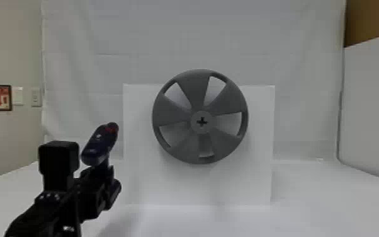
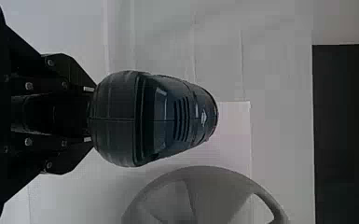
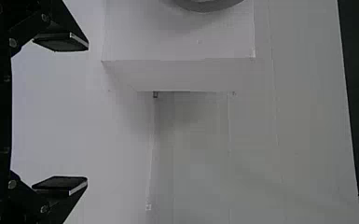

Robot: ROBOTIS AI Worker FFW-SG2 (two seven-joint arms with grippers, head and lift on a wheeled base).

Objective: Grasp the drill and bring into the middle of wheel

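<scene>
Well, the left hand (image 1: pixel 106 172) holds the drill (image 1: pixel 99 145).

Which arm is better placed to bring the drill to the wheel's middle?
Left, I'd say. The left gripper holds the drill, raised to the left of the wheel in the head view. The right gripper is open and empty, so using it would likely need a handover.

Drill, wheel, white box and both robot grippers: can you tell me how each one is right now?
Drill: held up in the air, not at the wheel's middle
Left gripper: closed on the drill
Right gripper: open, empty
Wheel: upright, in front of the white box
White box: standing upright
</scene>
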